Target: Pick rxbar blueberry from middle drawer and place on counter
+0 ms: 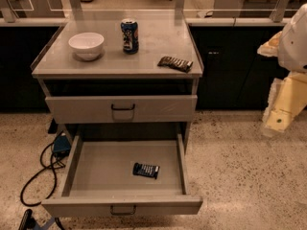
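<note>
Resting in the middle drawer, rxbar blueberry lies far from the claw at right, jaws open.

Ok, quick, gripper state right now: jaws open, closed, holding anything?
Gripper: jaws open; its cream fingers show at the right edge.
The dark blue wrapped snack bar lies in the open grey metal drawer.

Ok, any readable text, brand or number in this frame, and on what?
None can be read.
On the rxbar blueberry in the middle drawer: white label patch, blurred.
On the soda can on the counter: print too small.
The gripper at the right edge shows no markings.
</note>
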You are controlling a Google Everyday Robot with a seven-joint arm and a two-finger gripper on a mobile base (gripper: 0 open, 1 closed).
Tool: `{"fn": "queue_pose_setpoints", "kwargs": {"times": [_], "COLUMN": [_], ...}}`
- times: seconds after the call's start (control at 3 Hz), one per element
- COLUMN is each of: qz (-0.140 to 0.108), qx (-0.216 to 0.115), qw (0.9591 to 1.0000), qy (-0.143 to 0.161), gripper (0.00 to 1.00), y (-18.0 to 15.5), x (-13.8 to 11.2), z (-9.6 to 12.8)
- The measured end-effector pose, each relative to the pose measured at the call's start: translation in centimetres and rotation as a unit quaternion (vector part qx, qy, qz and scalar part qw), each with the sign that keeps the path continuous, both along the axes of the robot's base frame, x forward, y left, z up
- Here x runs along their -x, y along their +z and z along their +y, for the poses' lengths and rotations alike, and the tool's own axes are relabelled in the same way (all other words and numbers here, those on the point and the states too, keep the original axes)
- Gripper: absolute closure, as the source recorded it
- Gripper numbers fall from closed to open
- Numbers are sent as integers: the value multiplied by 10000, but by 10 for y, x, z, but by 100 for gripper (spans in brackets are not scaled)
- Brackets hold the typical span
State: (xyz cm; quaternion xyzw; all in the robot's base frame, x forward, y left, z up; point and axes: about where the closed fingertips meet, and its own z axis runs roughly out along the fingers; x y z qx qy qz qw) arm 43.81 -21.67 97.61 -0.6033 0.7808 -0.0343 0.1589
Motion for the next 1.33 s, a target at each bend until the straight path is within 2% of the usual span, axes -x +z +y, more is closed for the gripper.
{"fn": "queue_pose_setpoints", "kwargs": {"times": [0.67, 1.0, 1.33], "qz": [-8, 164, 527], "qx": [-124, -778, -1718], "qw": [9999, 9966, 9835], "qy": [92, 238, 224], "gripper": [0, 0, 0], "y": [-5, -62, -177], "x": [2, 14, 36], "z": [-4, -28, -51]}}
